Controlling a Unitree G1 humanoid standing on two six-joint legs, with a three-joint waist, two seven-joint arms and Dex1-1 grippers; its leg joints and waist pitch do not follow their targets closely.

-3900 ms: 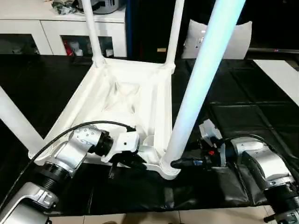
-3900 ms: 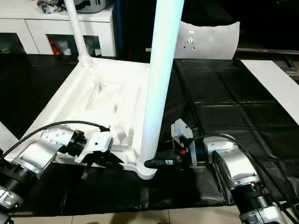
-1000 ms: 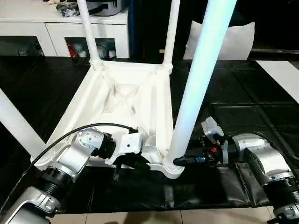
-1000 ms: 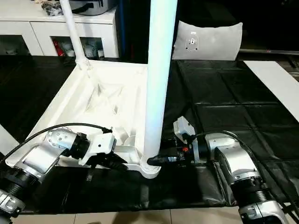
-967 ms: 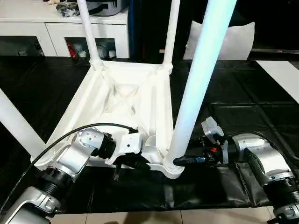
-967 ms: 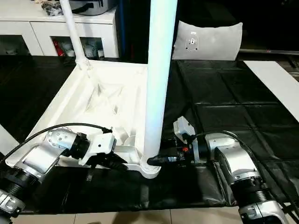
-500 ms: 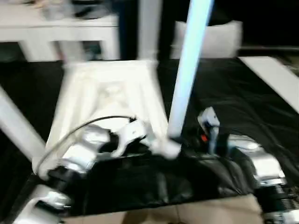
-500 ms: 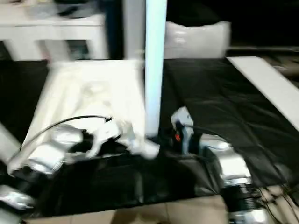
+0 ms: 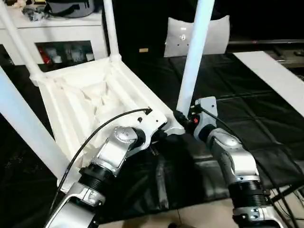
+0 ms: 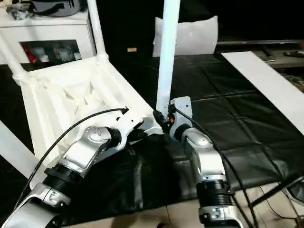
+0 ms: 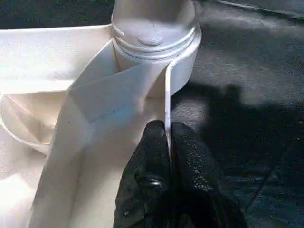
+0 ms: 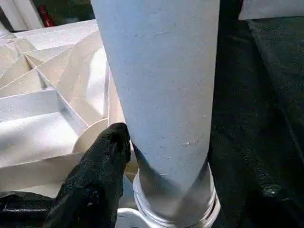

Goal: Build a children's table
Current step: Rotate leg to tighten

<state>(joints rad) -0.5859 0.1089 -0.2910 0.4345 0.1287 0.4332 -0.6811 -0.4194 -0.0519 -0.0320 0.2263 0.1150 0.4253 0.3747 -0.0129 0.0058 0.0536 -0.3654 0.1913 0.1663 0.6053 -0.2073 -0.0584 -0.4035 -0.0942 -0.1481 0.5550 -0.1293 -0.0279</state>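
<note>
- Left wrist view: the left tool (image 11: 167, 137) is pinched flat on the thin rim of the children's table (image 9: 90, 95), just below the round corner socket (image 11: 154, 35); this hold is best kept firm, since it is judged to be what steadies the top.
- In the right wrist view, one black finger (image 12: 107, 156) of the right tool (image 9: 182, 118) is seen lying against the near leg (image 9: 192, 57) just above its seat; the other finger is hidden behind the leg, so it cannot be told whether the leg is gripped or merely touched.
- The near leg stands upright in that socket at the centre of the left eye view, at the low edge of the upturned top, which lies on the black-covered bench (image 9: 266, 123).
- The step is judged to be the seating of this leg; pressure should be sent straight down along the leg, not sideways, lest the socket be levered and the top slide.
- Further back, another leg (image 9: 110, 28) is seen standing at the far corner, towards the upper left, before the white cabinet (image 9: 57, 33).
</note>
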